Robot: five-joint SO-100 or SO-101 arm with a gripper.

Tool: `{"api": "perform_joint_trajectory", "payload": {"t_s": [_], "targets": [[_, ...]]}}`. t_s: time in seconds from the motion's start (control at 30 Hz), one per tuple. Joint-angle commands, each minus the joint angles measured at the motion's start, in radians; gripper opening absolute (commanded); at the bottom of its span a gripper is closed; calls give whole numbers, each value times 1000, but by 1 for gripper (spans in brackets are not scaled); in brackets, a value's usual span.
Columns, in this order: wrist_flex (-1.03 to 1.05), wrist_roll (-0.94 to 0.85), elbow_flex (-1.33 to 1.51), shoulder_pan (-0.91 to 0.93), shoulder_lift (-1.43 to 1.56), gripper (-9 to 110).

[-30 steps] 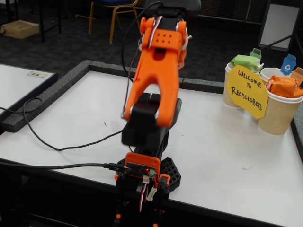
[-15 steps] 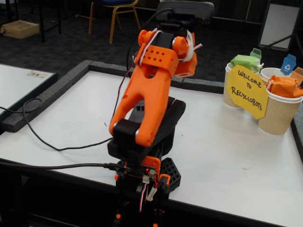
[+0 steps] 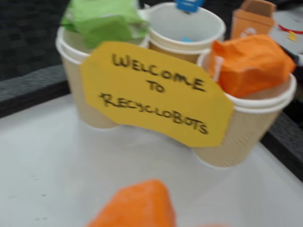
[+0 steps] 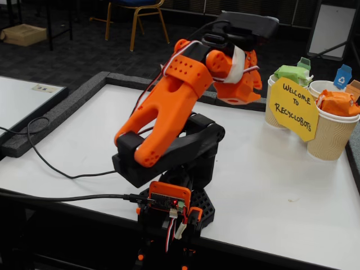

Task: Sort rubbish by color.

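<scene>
The rubbish was already in the cups: a light green lump [image 3: 103, 20] sat atop the left paper cup [image 3: 87, 101] and an orange lump [image 3: 248, 64] filled the right one [image 3: 244, 137] — a hint of blue showed inside the middle cup [image 3: 189, 33] in the wrist view. A yellow sign [image 3: 154, 92] leaned across their fronts. The gripper [image 4: 239, 84] hung near them above the white table [image 4: 270, 169]; I couldn't tell how its jaws stood.

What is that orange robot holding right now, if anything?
It cannot be told. The gripper is blurred and seen from behind; the wrist view shows only an orange gripper part and no rubbish between its fingers.
</scene>
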Motion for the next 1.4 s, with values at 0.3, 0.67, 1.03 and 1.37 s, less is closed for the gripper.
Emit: {"api": "perform_joint_trajectory", "payload": {"t_s": [0.3,0.67,1.03,1.37], "targets": [[-118,8,21,-86,8,0],[-112,17,64,-437,8,0],[-133,18,152,-618,8,0],[-190,20,359,-658,8,0]]}}
